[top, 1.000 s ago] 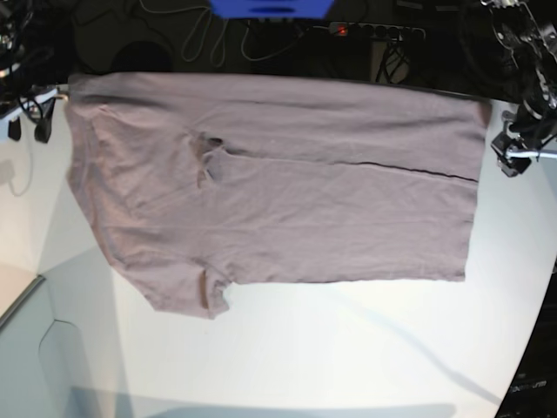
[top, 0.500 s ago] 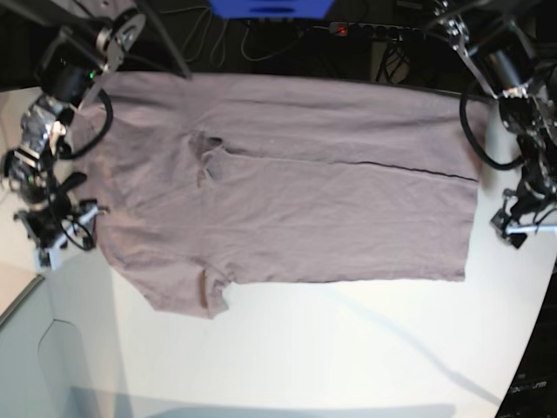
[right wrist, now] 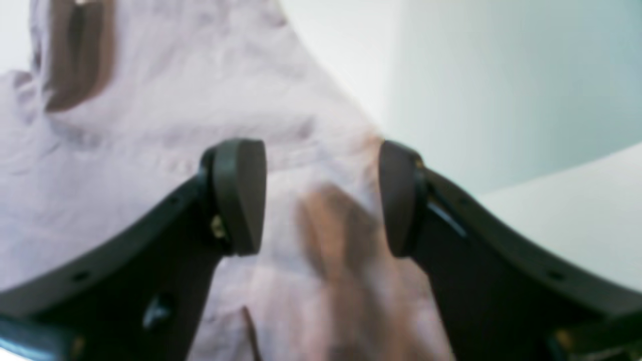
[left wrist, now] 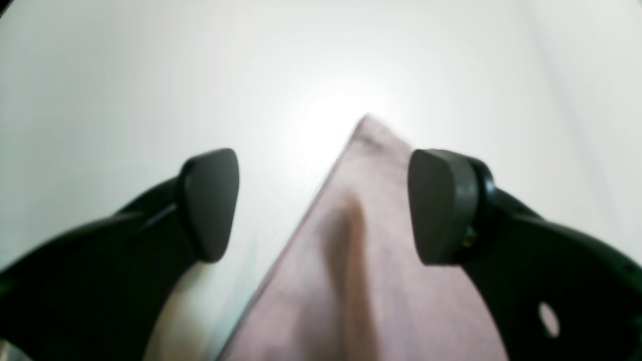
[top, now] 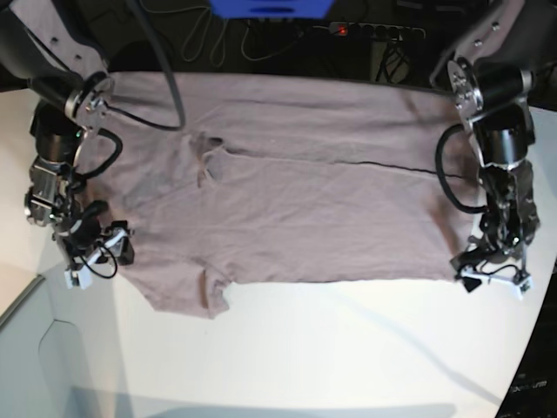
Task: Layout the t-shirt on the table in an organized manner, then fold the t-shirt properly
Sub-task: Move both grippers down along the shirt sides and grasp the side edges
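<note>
The mauve t-shirt [top: 305, 200] lies spread flat across the back half of the white table [top: 348, 348], with a folded seam across its middle. My left gripper [top: 493, 280] is open at the shirt's front right corner. In the left wrist view that corner [left wrist: 371, 150] lies on the table between the open fingers of the gripper [left wrist: 326, 200]. My right gripper [top: 97, 261] is open at the shirt's left edge near the lower sleeve. In the right wrist view the gripper [right wrist: 321, 195] straddles wrinkled cloth [right wrist: 175, 125] beside the edge.
Cables and a power strip [top: 374, 30] lie in the dark behind the table, next to a blue object [top: 270, 7]. The table's curved edge [top: 522, 374] runs down the right side. A grey panel [top: 35, 366] sits at the lower left.
Both arms have come down over the table. The left gripper moved down to the shirt's front right corner. The right gripper moved down along the shirt's left edge. The shirt has not moved.
</note>
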### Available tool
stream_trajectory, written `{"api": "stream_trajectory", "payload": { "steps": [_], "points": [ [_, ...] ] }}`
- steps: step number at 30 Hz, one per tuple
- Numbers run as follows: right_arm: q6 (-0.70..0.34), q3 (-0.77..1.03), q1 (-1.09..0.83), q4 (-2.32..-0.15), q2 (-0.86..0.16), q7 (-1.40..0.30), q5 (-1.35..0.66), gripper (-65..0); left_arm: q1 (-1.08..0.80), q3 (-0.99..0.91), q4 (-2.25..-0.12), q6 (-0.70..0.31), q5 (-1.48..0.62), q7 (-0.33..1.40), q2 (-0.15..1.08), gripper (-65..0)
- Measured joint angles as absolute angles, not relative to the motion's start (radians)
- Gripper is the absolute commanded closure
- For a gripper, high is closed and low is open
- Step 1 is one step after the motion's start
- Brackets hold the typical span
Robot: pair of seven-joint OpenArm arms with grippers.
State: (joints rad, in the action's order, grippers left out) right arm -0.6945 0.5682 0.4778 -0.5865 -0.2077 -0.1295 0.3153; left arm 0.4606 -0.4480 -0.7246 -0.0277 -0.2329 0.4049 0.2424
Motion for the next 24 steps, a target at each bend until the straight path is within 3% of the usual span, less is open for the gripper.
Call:
{"api": "stream_trajectory", "payload": {
  "steps": [6, 15, 22, 24],
  "points": [
    [-0.619, 0.55, 0.485, -0.47, -0.247, -0.036, 0.307, -36.0, 0.55, -0.316, -0.461, -0.026, -0.237, 0.248, 0.28, -50.8],
    [-0.616, 0.548, 0.484, -0.449, -0.249, -0.002, 0.307, -35.6, 0.561, -0.248, -0.418, -0.026, -0.237, 0.189, 0.279, -50.5],
    [-0.616, 0.548, 0.482, -0.449, -0.249, -0.002, 0.307, -26.7, 0.551, -0.245, -0.361, -0.033, -0.229, 0.161, 0.277, -50.3],
    [-0.616, 0.548, 0.478, -0.45, -0.249, 0.002, 0.302, -25.6, 0.551, -0.247, -0.361, -0.098, -0.232, 0.163, 0.28, -50.2]
  ]
}}
